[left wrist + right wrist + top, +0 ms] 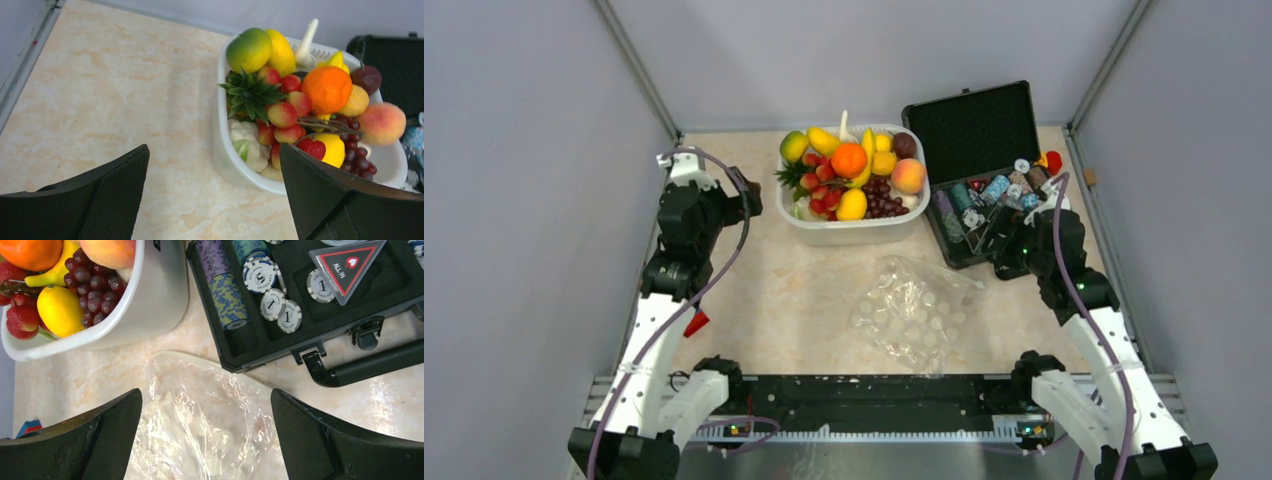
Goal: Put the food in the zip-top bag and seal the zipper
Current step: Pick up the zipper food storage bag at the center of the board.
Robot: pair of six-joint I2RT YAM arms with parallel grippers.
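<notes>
Left arm reaches forward along the left side. The left gripper [749,198] is held above the table [804,300], just left of the white tub [844,236]. Its fingers are spread wide with nothing between them.

Right arm bends in from the right. The right gripper [1001,238] is at the near edge of the open black poker case [969,130]. Its fingers are also wide apart and empty; in the wrist view the bag lies below them.

Counts:
- One zip-top bag [914,310], flat on the table on the near side of the tub, between the arms.
- All the food [849,180] sits in the tub:
  - one orange [327,89]
  - one peach [382,123]
  - one green-yellow mango [249,49]
  - one dark plum [366,78]
  - one grape bunch [92,282]
  - one banana [52,272]
  - at least two lemons [332,150]
  - at least six strawberries [282,114]
  - one pineapple crown [250,92]
  - one cauliflower piece [245,140]
- In the case, the right wrist view shows three chip stacks [227,300] lying sideways, four loose chips [272,304] and one "ALL IN" triangle [347,262].

Unclear:
- The zipper [200,360] looks like the whitish strip on the bag edge facing the tub and case. Can't tell whether it is sealed or open.
- The bag's near end is cut off in the right wrist view.
- The exact strawberry count is hidden in the pile.
- A small red item [696,323] lies by the left arm; can't identify it.
</notes>
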